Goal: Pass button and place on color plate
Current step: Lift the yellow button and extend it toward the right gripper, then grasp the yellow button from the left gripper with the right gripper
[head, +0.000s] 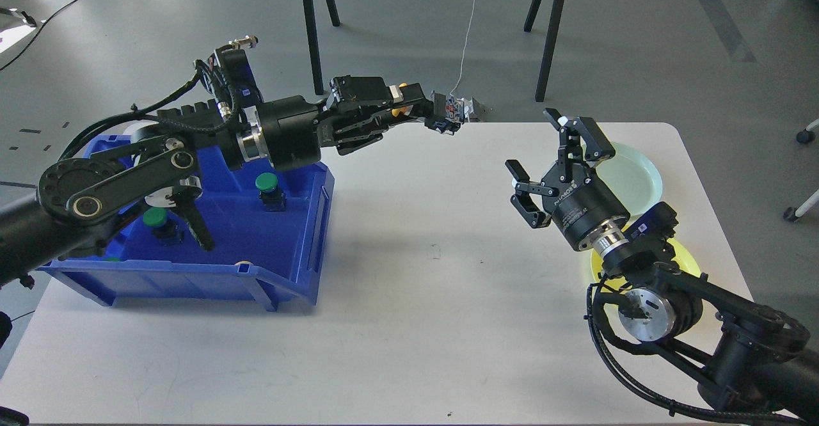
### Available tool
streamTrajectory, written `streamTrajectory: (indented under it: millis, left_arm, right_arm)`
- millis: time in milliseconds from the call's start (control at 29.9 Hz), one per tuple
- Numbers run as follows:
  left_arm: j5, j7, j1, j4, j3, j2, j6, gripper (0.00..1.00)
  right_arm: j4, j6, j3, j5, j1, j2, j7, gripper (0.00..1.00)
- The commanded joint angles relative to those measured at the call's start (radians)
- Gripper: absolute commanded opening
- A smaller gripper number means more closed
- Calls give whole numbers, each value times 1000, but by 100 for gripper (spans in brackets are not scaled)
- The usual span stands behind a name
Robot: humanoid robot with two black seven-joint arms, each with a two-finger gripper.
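Buttons sit waiting in the blue bin [301, 234] at the left of the white table [416, 298]: one green-capped button [267, 186] stands near the bin's middle, another green button [155, 219] lies further left, partly behind the left arm's links. That left arm stretches out over the bin and across toward the table's far edge, and the left gripper [441, 116] at its tip hangs above that far edge. Its fingers look drawn close together around something small and dark with a patch of yellow-orange beside it, but the tip is seen small and cluttered, so whether the jaws are truly clamped, and on what, cannot be told from here.

Over on the other side, the right gripper [555, 167] points up and to the left, hovering above the table with its two black fingers spread wide apart and nothing between them. Just behind it lies the pale green plate [640, 173], near the table's right edge. Nearer the camera, the yellow plate [681, 260] peeks out from under the right arm's wrist, mostly covered by it. The two grippers are well apart, with bare tabletop between them.
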Motion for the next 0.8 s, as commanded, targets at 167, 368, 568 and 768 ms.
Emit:
streamTrajectory:
  millis: [167, 368, 568, 768]
  left_arm:
    - [-3, 0, 0, 0, 1, -1, 0, 14]
    - [-6, 0, 0, 0, 0, -1, 0, 14]
    - [-18, 0, 2, 3, 0, -1, 0, 14]
    - [-18, 0, 2, 3, 0, -1, 0, 14]
  right_arm:
    - [4, -15, -13, -28, 58, 75, 0, 97]
    - [3, -15, -69, -21, 154, 72, 0, 95]
    - [-2, -13, -108, -20, 197, 77, 0, 94]
    - [-3, -13, -108, -21, 204, 91, 0, 93]
